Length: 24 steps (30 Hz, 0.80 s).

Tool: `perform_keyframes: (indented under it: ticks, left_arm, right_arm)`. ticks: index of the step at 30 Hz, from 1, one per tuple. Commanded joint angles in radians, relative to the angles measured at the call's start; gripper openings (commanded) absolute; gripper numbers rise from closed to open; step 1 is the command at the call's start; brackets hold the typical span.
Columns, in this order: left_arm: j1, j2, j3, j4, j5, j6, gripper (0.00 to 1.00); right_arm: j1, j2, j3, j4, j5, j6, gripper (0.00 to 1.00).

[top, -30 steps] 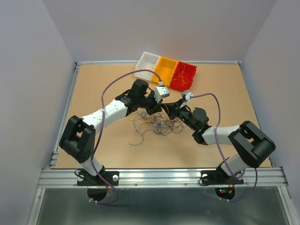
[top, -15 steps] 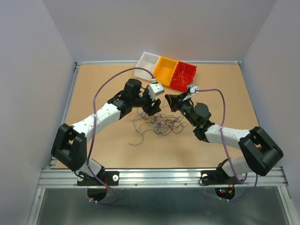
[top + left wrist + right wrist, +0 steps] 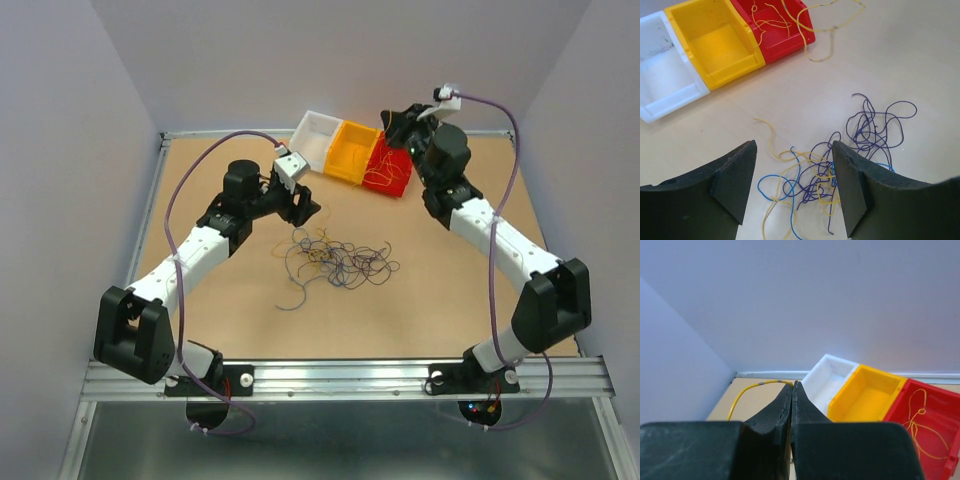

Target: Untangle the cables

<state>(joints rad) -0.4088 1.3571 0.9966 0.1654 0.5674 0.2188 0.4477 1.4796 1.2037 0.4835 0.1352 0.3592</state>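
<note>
Above the red bin (image 3: 790,47) our right gripper (image 3: 791,385) grasps a yellow cable (image 3: 760,383); our left gripper (image 3: 793,145) gapes over the tangle (image 3: 825,170)

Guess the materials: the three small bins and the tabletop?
Red rectangular bin, yellow bin, white bin: probably moulded plastic, semi-gloss; solid colour, rounded rims. Tan tabletop: matte, looks like wood or fibreboard; cannot tell which.

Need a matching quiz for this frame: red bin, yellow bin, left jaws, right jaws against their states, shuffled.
1. red bin
2. yellow bin
3. left jaws
4. right jaws

A. open, nothing held
B. shut on one yellow wire
C. empty
D. loose yellow wires inside

Pairs: 1-D, 2-C, 3-A, 4-B
</note>
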Motion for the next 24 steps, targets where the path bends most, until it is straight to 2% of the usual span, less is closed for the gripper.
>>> perform_keyframes:
  ticks: [1, 4, 11, 24]
  left_arm:
    - [0.001, -0.027, -0.007, 0.069, 0.017, -0.019, 0.73]
    - [0.001, -0.021, -0.006, 0.069, 0.019, -0.013, 0.73]
    - [0.001, -0.009, -0.006, 0.071, 0.014, -0.009, 0.73]
    - [0.001, -0.001, -0.007, 0.072, 0.005, -0.001, 0.73]
  right_arm:
    - [-0.067, 0.076, 0.215, -0.158, -0.039, 0.060, 0.01]
    - [-0.095, 0.145, 0.340, -0.219, -0.025, 0.064, 0.00]
    - [-0.184, 0.278, 0.477, -0.229, -0.019, 0.129, 0.00]
    - [-0.264, 0.537, 0.597, -0.218, -0.011, 0.132, 0.01]
